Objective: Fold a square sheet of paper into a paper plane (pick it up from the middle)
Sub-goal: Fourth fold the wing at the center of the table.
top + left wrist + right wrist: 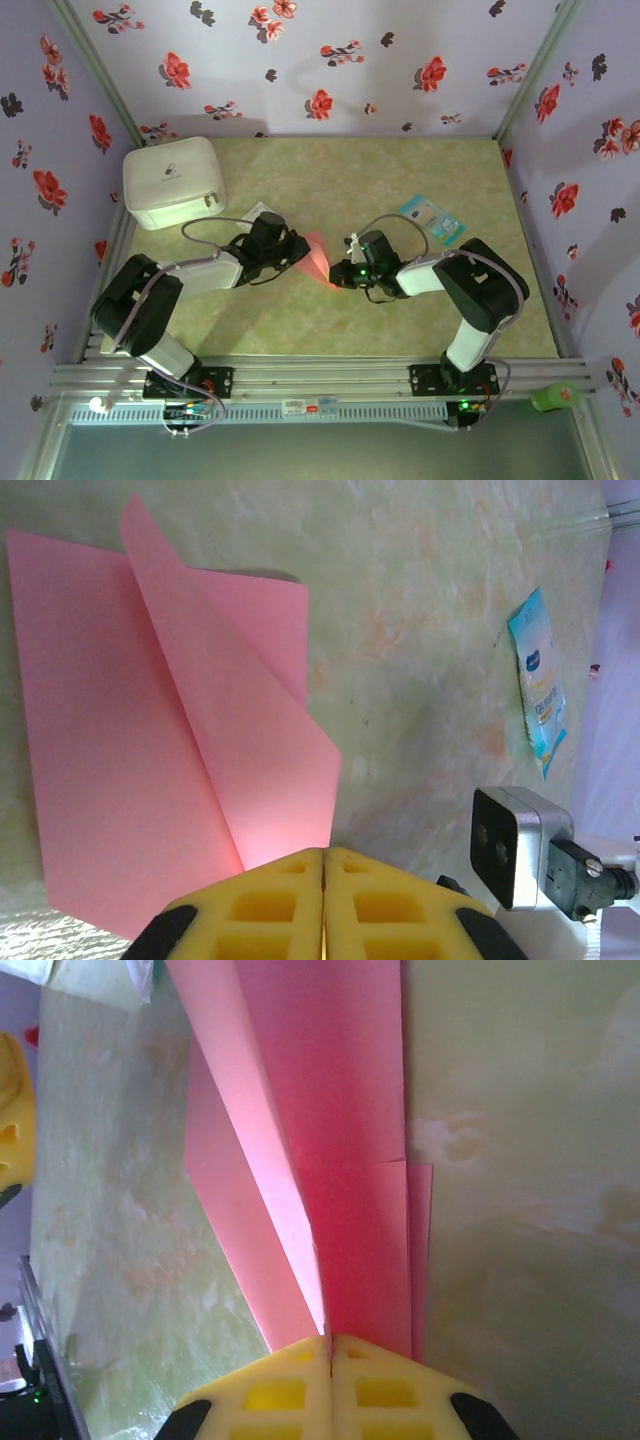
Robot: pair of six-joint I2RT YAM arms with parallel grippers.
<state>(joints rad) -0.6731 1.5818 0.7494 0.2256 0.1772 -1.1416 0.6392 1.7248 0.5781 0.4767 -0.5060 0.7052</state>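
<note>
Holds a salmon-pink sheet of paper [318, 258] between the two arms near the middle of the table [300, 330], resting partly on the surface. Pinches it from the left-edge side with the left gripper [299, 250]: in the left wrist view, yellow pads [270, 910] nearly against each other with a slight gap, the lower tip of a raised diagonal flap running into their seam. Pinches it from the right-edge side with the right gripper [346, 272]: in the right wrist view, pads [385, 1395] clamped tightly, the upright ridge of a fold entering straight between them.

Partly folded, not flat: one broad layer lying on the table, a long triangular flap standing up off it with a shadow beneath, a narrower strip peeking out along one side under the top layer. From above, a narrow pink wedge between the two grippers.

Elsewhere on the table: white box [172, 182] in the far left corner; small pale packet [255, 212] just beside it toward the middle, next to the left arm's wrist; teal-and-white packet [432, 220] toward the right edge, lying flat, well apart from the paper. Silver two-lens block [515, 845] on the right arm, close to the left gripper's pads. Green object [555, 397] on the frame rail by the near right corner.
</note>
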